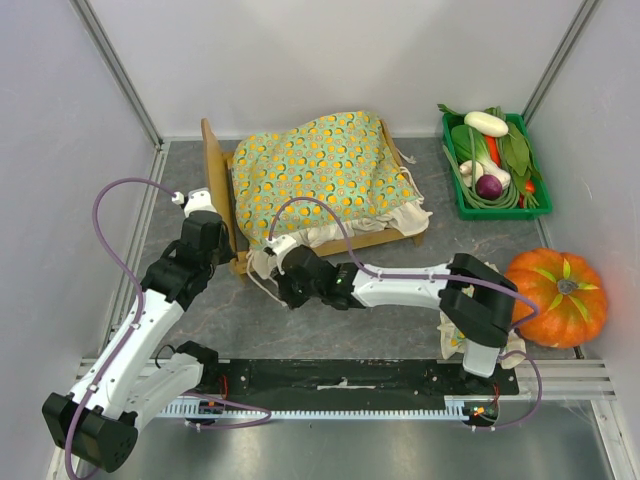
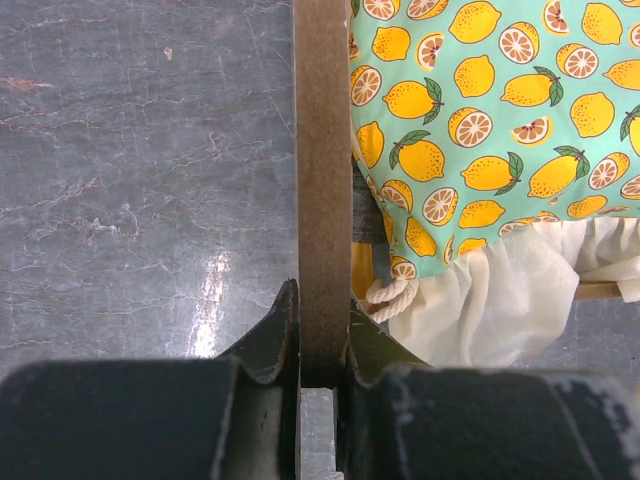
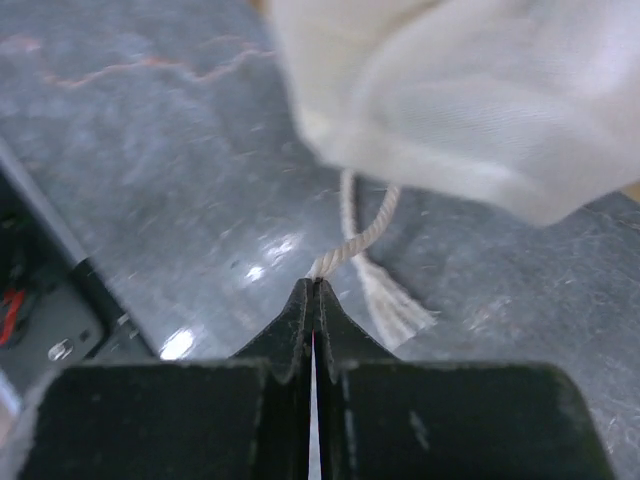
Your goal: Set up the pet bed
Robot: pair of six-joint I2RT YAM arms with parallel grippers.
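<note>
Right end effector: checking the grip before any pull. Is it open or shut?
Shut: the right end effector has its fingers pressed together, pinching the white cord that hangs from the cloth.

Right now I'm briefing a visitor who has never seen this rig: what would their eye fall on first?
The lemon-print blanket heaped over the pet bed, back middle of the table, and the big orange pumpkin at the right edge. Next, the left gripper clamping the bed's headboard, and the right gripper shut on a white cord hanging beneath the blanket's white frill.
</note>
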